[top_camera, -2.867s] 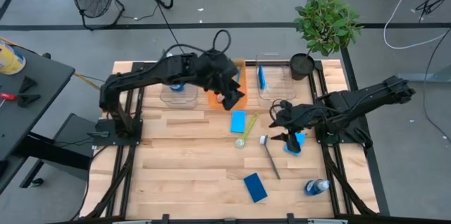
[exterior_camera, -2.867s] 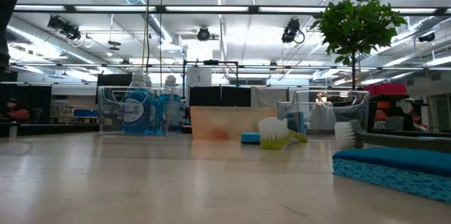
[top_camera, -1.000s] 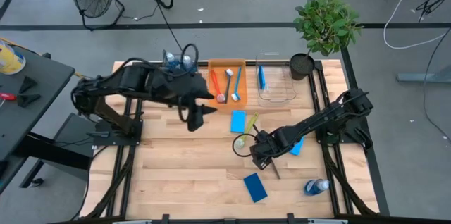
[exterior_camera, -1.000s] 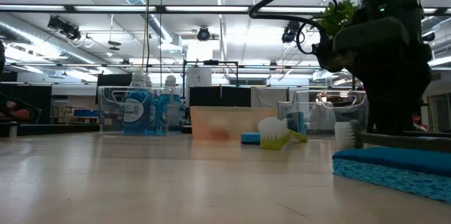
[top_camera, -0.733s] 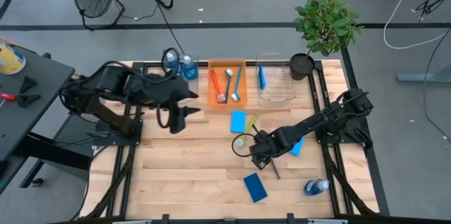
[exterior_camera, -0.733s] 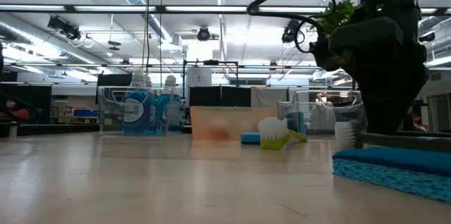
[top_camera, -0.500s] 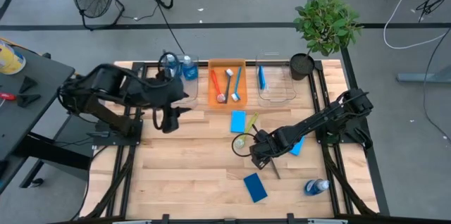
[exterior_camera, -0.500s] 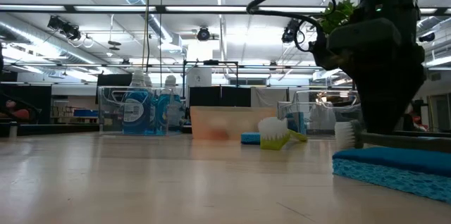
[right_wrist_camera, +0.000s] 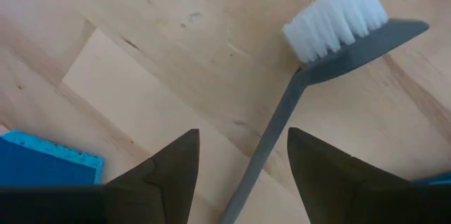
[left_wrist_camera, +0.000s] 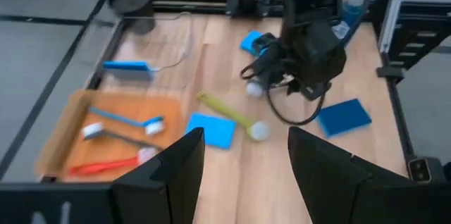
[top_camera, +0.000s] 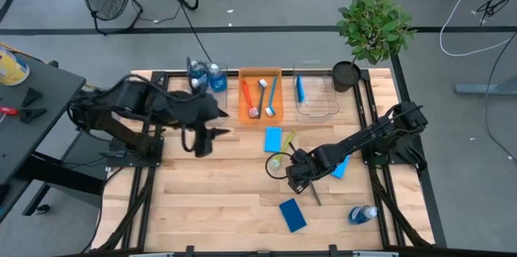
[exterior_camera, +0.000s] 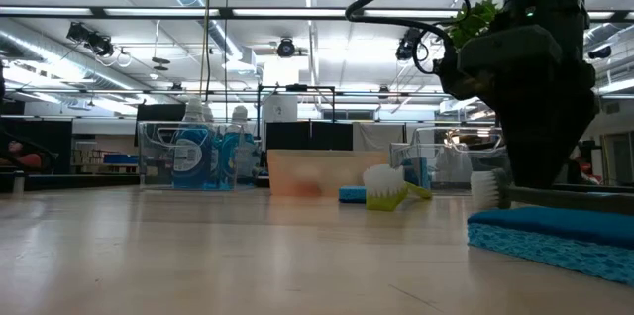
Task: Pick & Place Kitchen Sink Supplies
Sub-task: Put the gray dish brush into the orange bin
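Observation:
My right gripper (top_camera: 297,174) (right_wrist_camera: 243,139) is open, low over the dark grey brush (top_camera: 311,186) (right_wrist_camera: 331,37), one finger on each side of its handle (right_wrist_camera: 271,132), touching nothing. The brush lies flat on the table. A yellow-green brush (top_camera: 283,149) and blue sponges (top_camera: 273,138) (top_camera: 293,214) (top_camera: 340,166) lie around it. A small bottle (top_camera: 363,213) stands near the right near corner. My left gripper (top_camera: 202,139) (left_wrist_camera: 244,136) is open and empty above the table's left part. Red, grey and blue brushes lie in the orange bin (top_camera: 260,95).
Two bottles (top_camera: 203,71) stand in the left clear bin (top_camera: 206,107). A blue sponge (top_camera: 300,89) stands on edge in the right clear bin (top_camera: 317,99). A potted plant (top_camera: 371,31) stands at the far right corner. Bare wood lies in the near left part (top_camera: 210,200).
My left gripper has drawn back from beside the orange bin toward the table's left edge, staying open and empty, then eased slightly back. My right arm has come down over the grey brush.

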You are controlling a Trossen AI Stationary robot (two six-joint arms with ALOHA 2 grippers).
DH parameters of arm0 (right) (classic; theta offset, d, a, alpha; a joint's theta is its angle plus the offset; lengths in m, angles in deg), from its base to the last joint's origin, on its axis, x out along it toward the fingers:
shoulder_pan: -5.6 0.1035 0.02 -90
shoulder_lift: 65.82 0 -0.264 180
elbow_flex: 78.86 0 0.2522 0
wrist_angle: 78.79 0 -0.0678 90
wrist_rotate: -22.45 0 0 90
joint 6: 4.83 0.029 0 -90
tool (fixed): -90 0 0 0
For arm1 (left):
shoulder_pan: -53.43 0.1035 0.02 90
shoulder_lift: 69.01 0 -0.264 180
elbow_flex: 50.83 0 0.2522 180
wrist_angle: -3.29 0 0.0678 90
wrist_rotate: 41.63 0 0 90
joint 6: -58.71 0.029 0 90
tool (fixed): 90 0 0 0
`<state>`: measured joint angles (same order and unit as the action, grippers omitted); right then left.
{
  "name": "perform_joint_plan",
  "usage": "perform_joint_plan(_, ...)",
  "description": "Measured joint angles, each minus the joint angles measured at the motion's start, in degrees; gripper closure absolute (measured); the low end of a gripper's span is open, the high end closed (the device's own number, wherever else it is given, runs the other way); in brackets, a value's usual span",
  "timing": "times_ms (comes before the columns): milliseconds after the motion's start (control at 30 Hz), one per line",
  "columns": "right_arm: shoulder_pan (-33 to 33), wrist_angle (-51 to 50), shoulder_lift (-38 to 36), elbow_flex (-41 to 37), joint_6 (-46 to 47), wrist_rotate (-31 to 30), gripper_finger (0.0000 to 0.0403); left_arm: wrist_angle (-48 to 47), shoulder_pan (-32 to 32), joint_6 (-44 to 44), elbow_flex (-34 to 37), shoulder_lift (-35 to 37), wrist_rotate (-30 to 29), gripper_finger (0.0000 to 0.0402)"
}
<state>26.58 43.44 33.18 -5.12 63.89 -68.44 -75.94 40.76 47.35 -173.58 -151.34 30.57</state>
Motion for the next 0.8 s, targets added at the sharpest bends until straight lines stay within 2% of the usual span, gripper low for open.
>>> perform_joint_plan(400,-0.01,0.47,-0.02,0.00,0.44,2.24,0.0185,31.10,1.79,1.43,32.12,14.06,0.10,0.0193)
perform_joint_plan(667,-0.01,-0.10,-0.04,-0.02,0.70,2.92,0.0185,32.93,6.33,0.81,44.16,25.20,9.72,0.0193)
perform_joint_plan(800,-0.01,-0.01,-0.04,-0.02,0.92,2.91,0.0185,32.10,8.85,-0.53,48.45,31.68,10.49,0.0194)
